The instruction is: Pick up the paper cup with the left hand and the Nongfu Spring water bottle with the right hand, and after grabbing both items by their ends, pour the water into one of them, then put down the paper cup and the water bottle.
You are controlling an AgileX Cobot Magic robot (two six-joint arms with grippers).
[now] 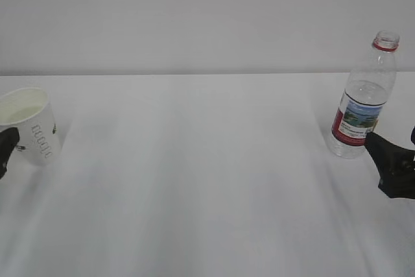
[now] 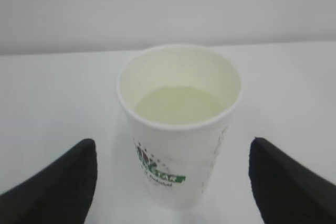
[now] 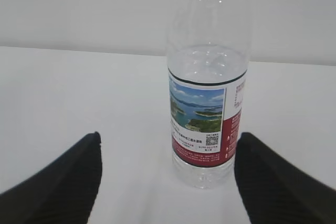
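The small white tapered paper cup, standing far left of the clear ribbed red-labelled water bottle, is flanked untouched by the spread left gripper. The bottle is likewise bracketed by the spread right gripper, presumably aligned for grasping.

One paper cup stands just ahead of the left hand, between its spread fingers. One Nongfu Spring water bottle, uncapped, stands just ahead of the right hand. Two grippers, one white table.
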